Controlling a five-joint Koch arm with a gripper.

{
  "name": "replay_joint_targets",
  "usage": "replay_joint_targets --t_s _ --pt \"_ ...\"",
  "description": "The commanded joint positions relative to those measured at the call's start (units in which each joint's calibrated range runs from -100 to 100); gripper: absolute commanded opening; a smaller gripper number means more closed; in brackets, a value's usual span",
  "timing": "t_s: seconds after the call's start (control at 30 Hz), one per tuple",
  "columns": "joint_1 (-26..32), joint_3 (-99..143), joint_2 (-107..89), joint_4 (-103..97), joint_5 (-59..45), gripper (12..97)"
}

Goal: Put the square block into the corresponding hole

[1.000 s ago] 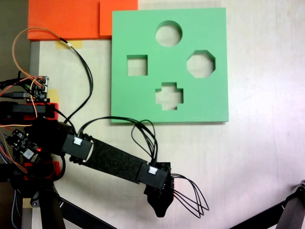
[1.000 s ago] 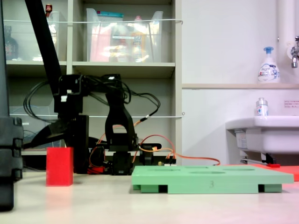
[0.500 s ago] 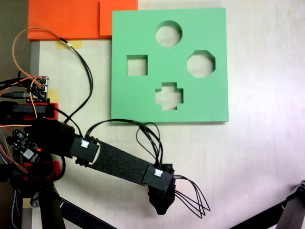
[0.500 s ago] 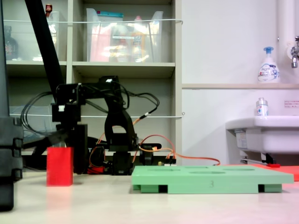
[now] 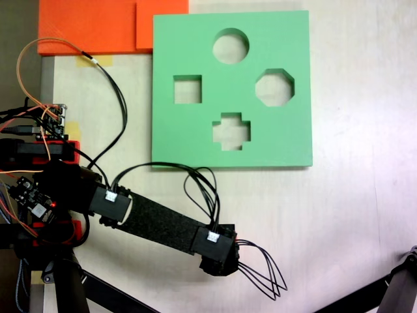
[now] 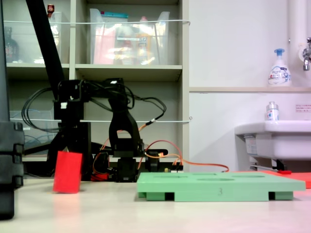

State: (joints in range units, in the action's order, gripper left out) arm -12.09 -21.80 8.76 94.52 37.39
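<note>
The arm (image 5: 156, 223) is seen from above reaching out low across the table (image 5: 352, 215), its wrist pointed down well short of the green board (image 5: 195, 140); the gripper (image 6: 68, 151) is seen in the side-on fixed view down at the square block (image 6: 67, 172), at its sides; jaw state cannot be told, the tips being hidden behind the arm body and the block. The square block is tilted, top leaning to the right in that view, one lower corner on the table; it is placed well apart from the green board (image 6: 218, 186). The corresponding hole (image 5: 187, 89) is seen open at the board's left side, beside the round, octagonal and cross cutouts.
</note>
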Motion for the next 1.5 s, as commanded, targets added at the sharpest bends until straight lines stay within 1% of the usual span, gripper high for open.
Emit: replay_joint_targets --t_s 0.0,0.07,0.13,0.2,0.47,0.63,0.83,0.9,0.97,1.03,1.17,1.3,1.47 --pt "-0.1 1.4 0.6 5.4 0.2 31.9" --pt "-0.2 1.4 -0.2 5.5 0.3 28.7" --pt "-0.2 1.4 -1.2 5.5 0.3 28.2" --pt "-0.2 1.3 -2.3 5.5 0.3 24.0" --pt "-0.4 1.4 -4.8 5.5 0.4 24.0" --pt "-0.8 1.4 -9.7 5.5 0.3 24.0" --pt "-0.8 1.4 -24.3 5.5 1.4 24.1" --pt "0.3 1.5 -32.2 5.5 2.9 24.1" --pt "2.0 5.1 -41.0 5.5 5.0 24.1" --pt "5.3 8.4 -48.4 5.5 8.3 24.2" --pt "15.5 13.5 -55.8 5.5 17.3 24.2" --pt "24.3 13.2 -53.2 5.5 25.0 24.2" --pt "32.9 6.5 -40.3 5.5 33.7 24.2"
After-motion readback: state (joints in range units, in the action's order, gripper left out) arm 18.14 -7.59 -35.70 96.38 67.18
